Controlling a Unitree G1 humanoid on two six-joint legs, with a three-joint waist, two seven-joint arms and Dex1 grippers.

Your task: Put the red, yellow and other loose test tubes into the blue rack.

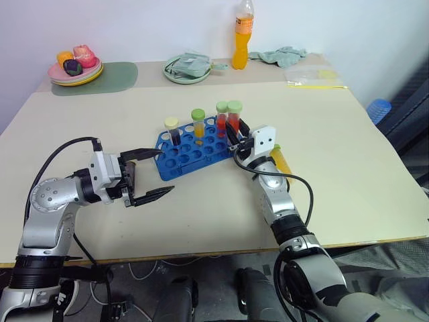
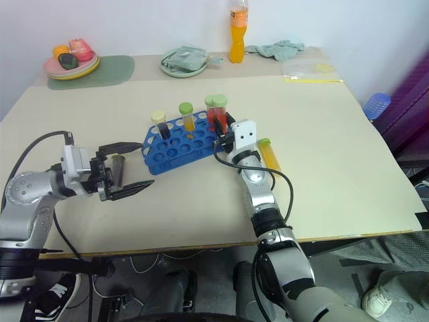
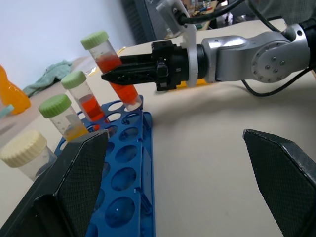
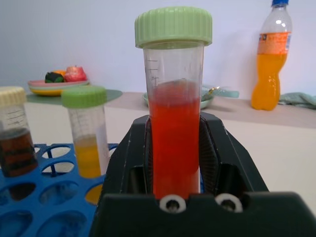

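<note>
- Beige table (image 1: 335,147) carries everything.
- Left end effector (image 1: 151,174) hangs wide open, empty, just left of the rack.
- Blue rack (image 1: 191,151) sits mid-table with four tubes.
- Right end effector (image 1: 234,137) clamps the red tube (image 4: 174,143) at the rack's right end.
- Yellow tube (image 1: 281,161) lies just right of that arm.

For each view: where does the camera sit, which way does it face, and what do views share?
Head stereo pair: looks down over the table at blue rack, both arms.
Left wrist: faces along open left pincer toward rack and right pincer.
Right wrist: looks along right pincer, shut on red tube.
Shared: rack, red tube, orange bottle.
</note>
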